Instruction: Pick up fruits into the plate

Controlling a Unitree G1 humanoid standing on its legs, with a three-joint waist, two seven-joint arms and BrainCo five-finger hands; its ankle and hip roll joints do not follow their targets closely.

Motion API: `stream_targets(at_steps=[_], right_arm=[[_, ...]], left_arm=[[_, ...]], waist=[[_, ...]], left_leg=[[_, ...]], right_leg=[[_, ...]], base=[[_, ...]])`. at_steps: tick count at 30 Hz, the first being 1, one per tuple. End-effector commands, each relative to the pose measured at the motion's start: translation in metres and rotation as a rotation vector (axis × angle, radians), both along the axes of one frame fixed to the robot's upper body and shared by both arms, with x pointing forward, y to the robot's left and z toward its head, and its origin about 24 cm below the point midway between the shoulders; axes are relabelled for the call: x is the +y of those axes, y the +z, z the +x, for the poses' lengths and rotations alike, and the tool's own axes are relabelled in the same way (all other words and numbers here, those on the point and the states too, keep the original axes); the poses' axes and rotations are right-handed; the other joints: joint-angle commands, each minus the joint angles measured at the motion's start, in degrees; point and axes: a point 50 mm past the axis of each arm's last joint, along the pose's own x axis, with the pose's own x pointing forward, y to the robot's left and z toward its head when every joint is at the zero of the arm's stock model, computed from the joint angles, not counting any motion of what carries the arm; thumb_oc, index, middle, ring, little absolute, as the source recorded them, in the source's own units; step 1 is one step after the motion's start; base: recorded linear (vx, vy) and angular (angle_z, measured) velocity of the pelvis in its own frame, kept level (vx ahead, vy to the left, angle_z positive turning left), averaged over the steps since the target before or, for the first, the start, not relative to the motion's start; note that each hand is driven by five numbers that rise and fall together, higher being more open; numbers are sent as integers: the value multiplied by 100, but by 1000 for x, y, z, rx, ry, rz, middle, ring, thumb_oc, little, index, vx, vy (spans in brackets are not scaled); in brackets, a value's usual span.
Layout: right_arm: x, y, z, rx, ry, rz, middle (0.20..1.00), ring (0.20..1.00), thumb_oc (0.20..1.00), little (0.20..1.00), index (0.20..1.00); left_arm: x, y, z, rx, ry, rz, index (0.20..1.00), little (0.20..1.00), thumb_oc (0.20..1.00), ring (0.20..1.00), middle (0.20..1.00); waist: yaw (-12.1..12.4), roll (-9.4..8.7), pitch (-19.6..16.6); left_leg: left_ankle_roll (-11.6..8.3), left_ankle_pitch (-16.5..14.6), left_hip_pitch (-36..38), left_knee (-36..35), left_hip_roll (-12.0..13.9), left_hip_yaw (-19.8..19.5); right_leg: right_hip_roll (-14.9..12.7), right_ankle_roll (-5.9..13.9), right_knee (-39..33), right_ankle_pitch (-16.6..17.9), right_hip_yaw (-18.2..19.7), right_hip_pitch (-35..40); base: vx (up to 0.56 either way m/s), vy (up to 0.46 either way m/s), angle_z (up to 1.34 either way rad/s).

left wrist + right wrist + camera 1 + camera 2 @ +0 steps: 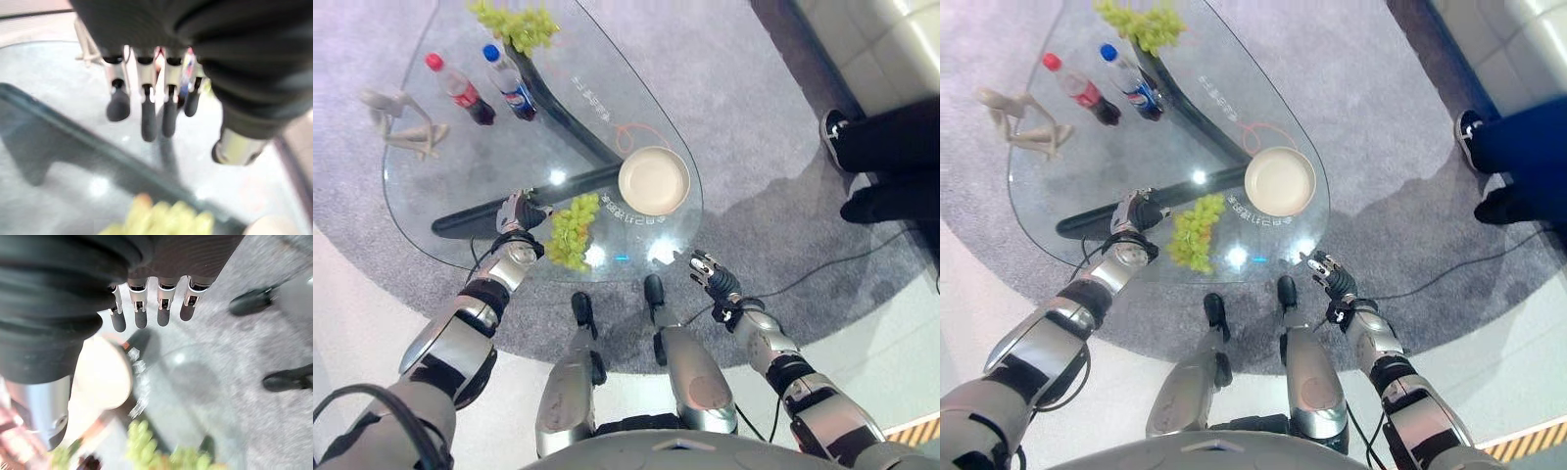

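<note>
left robot hand [146, 105] fingers partly curled | above glass table [58, 98] | green grapes [161, 220] near

A bunch of green grapes [573, 231] lies on the glass table's near edge, just beside the empty cream plate [654, 181]. A second green grape bunch [517, 25] rests at the table's far end, well apart from the plate

Glass table [431, 186] with two grape bunches [572, 231], plate [654, 181], two bottles [460, 89], figurine [403, 122].
</note>
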Motion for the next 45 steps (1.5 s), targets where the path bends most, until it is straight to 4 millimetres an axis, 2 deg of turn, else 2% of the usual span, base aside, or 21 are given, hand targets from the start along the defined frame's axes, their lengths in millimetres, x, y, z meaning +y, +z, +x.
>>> stream_targets(at_steps=[1,8,9,10,16,20,31,35,45], right_arm=[[-2,1,-9,-42,-15,7,1000,1000,1000,1000,1000],[1,-3,-19,-18,-15,10,1000,1000,1000,1000,1000],[1,-6,-22,-5,-16,11,1000,1000,1000,1000,1000],[1,-8,-24,12,-13,9,1000,1000,1000,1000,1000],[0,-9,-23,31,0,2,1000,1000,1000,1000,1000],[1,-5,-15,21,10,-9,1000,1000,1000,1000,1000],[5,7,7,-23,36,-18,1000,1000,1000,1000,1000],[9,11,12,-38,43,-9,1000,1000,1000,1000,1000],[17,20,19,-71,37,45,1000,1000,1000,1000,1000]], left_arm=[[8,-6,-7,4,21,-26,200,200,200,200,200],[8,-23,-23,56,-13,-71,200,200,200,200,200],[8,-27,-26,75,-14,-57,457,457,457,457,457],[10,-31,-29,94,-11,-32,1000,1000,1000,1000,1000],[15,-34,-29,131,27,58,1000,1000,1000,1000,1000],[19,-27,-21,137,46,101,1000,1000,1000,1000,1000],[26,-3,6,173,156,211,1000,1000,1000,1000,1000],[27,2,11,190,196,232,1000,1000,1000,1000,1000],[24,5,14,246,268,244,1000,1000,1000,1000,1000]], waist=[[61,104,-501],[188,110,-782],[192,103,-804],[195,94,-822],[145,74,-626],[83,33,-380],[-284,-110,361],[-413,-146,492],[-693,-223,492]], left_leg=[[-17,-1062,34,484,-169,-268],[51,-1160,319,507,-190,-278],[60,-1173,358,524,-188,-274],[76,-1191,374,563,-183,-257],[110,-1255,217,761,-155,-163],[114,-1261,-10,876,-113,-84],[22,-1127,-850,1260,30,4],[-14,-1087,-1104,1353,35,35],[-30,-1056,-1901,1615,-42,84]], right_leg=[[-53,137,726,-913,-77,-86],[-116,157,663,-963,-143,287],[-119,156,668,-967,-142,331],[-117,152,679,-978,-133,360],[-64,99,756,-1012,-51,241],[-6,63,805,-1001,16,29],[220,-37,1162,-915,189,-908],[267,-38,1262,-885,237,-1206],[400,-53,1596,-851,420,-2134]], base=[[94,16,11],[107,-2,3],[155,-32,0],[137,-30,0],[7,-15,-3],[-74,-44,-20],[-62,-73,-17],[-42,-64,-9],[-53,-48,-12]])
